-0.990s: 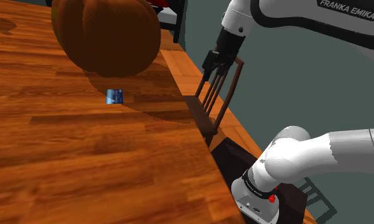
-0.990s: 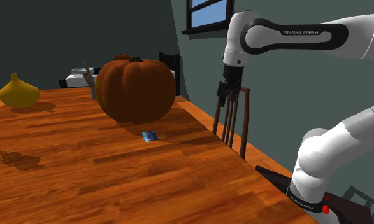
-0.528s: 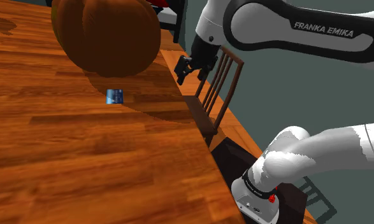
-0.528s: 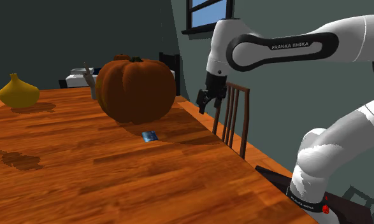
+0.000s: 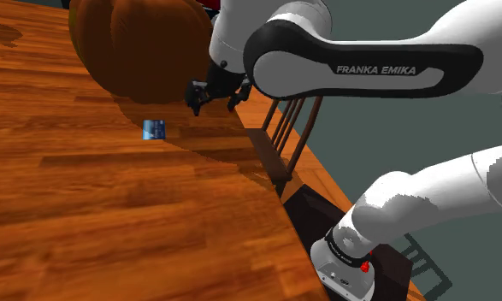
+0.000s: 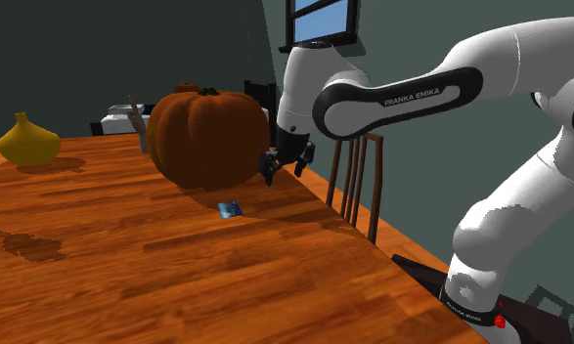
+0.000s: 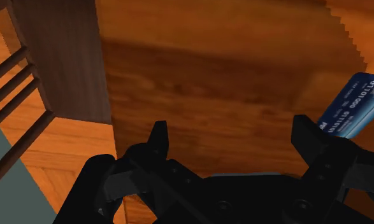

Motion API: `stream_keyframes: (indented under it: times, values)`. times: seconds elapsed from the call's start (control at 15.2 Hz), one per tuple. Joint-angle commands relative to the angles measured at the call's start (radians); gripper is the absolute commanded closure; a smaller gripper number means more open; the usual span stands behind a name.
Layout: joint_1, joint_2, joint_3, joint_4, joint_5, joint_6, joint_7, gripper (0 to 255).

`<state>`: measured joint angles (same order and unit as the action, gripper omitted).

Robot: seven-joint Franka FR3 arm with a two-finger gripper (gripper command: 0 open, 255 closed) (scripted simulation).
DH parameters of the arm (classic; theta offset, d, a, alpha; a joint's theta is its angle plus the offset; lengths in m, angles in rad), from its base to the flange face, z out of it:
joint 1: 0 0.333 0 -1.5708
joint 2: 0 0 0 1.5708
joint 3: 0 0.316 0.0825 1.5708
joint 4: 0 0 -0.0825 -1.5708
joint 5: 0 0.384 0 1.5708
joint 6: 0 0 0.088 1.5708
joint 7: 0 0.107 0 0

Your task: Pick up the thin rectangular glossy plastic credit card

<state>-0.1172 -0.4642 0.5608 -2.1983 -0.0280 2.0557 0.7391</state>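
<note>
In front of the pumpkin (image 5: 146, 47), in its shadow: a blue card (image 5: 154, 129) is lying on the table (image 5: 86, 214). The gripper (image 5: 213, 96) is hovering beside the pumpkin, near the card but apart from it, with its fingers standing open. Handling, judged: light, stiff, slick and very thin, so it is calling for a pinch across the two long edges.

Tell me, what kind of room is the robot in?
Probably a dining room in a house: there is a wooden table with a big pumpkin on it, a wooden chair at its edge, and a window in the wall.
</note>
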Motion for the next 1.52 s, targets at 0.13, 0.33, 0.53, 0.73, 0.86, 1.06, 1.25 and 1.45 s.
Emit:
stream_keyframes:
  times: [0.13,0.33,0.53,0.73,0.86,1.06,1.25,1.45]
  values:
    - [-0.083,0.129,0.150,0.094,-0.134,0.054,0.212,0]
    - [-0.156,0.265,0.280,0.196,-0.296,0.052,0.396,0]
    - [-0.192,0.455,0.402,0.327,-0.532,-0.013,0.608,0]
    - [-0.142,0.577,0.412,0.399,-0.678,-0.068,0.722,0]
    - [-0.139,0.583,0.407,0.379,-0.690,-0.050,0.739,0]
    - [-0.136,0.594,0.403,0.352,-0.711,-0.024,0.765,0]
    - [-0.134,0.602,0.401,0.338,-0.723,-0.012,0.780,0]
    - [-0.134,0.603,0.400,0.337,-0.725,-0.011,0.781,255]
